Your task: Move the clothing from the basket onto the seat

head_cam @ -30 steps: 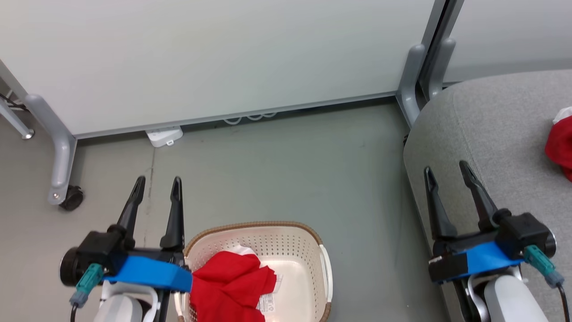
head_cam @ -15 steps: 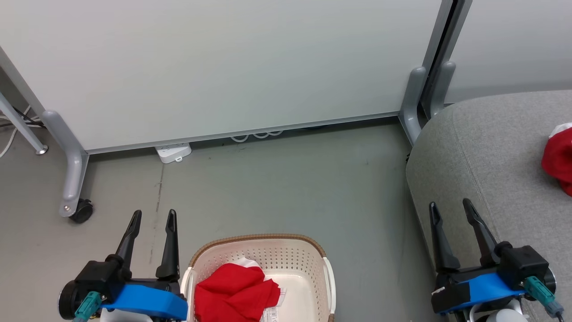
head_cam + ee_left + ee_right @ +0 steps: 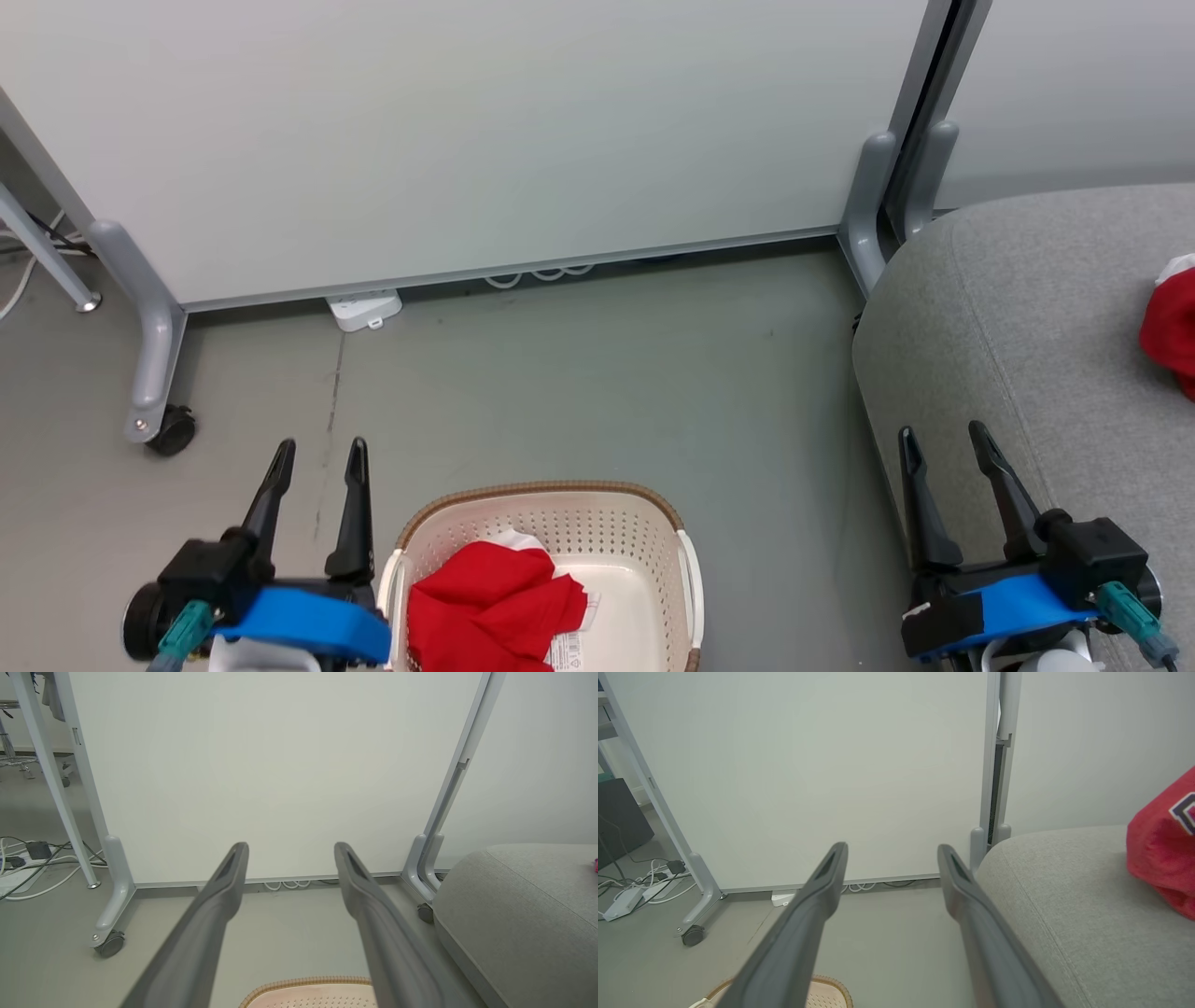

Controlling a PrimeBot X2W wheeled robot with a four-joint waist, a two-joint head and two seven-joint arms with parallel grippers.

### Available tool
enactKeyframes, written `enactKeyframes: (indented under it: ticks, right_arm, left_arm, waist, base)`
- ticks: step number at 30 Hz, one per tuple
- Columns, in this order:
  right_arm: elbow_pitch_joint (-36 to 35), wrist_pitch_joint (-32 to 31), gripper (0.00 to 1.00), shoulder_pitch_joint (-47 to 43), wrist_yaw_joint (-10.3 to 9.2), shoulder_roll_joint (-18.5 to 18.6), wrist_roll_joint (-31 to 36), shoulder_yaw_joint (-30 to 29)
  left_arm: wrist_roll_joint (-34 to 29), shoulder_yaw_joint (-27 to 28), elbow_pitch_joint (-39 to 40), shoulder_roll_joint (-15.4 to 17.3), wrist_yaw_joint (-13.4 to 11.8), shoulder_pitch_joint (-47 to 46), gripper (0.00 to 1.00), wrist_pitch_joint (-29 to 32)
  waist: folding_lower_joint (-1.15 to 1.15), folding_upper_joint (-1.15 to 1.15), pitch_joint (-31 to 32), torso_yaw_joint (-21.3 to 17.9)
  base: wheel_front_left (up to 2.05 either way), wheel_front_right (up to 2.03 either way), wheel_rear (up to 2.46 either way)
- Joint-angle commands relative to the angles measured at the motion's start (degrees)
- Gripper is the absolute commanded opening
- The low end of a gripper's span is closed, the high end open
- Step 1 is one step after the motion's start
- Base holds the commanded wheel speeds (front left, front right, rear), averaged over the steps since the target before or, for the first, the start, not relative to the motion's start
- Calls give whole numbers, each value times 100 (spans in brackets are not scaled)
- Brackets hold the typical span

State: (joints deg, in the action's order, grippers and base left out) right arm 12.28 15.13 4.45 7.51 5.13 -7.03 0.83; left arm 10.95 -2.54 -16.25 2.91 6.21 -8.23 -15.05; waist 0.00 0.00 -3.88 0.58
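With the left gripper (image 3: 318,450) beside the basket (image 3: 541,490) and the right gripper (image 3: 941,432) by the seat (image 3: 1027,308) both gaping empty, the red garment (image 3: 495,607) crumpled in the basket looks light and limp, best pinched at a raised fold, while a jersey (image 3: 1172,327) lies on the seat.

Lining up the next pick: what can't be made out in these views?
- Red garment in the basket: head view's bottom edge cuts off its near part.
- Jersey on the seat: cut by the right edge in head and right wrist views; lettering incomplete.
- White tag in the basket: print too small to read.
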Motion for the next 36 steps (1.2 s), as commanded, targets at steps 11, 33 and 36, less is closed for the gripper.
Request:
enactKeyframes:
  ticks: [11,33,36]
  right_arm:
    - [-233,3,100,658,-4,93,47,5]
    - [-733,3,100,2399,-4,89,101,250]
    - [-793,3,100,2572,-4,75,87,279]
  left_arm:
    - [-339,-729,-993,188,123,-1438,100,-18]
    - [229,-4368,-4037,945,120,-4052,100,18]
    - [330,-4821,-4361,1023,120,-4283,100,115]
  waist:
    - [0,0,-821,-174]
    - [0,0,-3226,-965]
    - [0,0,-3527,-1048]
  base:
    - [0,0,0]
    - [0,0,0]
    - [0,0,0]
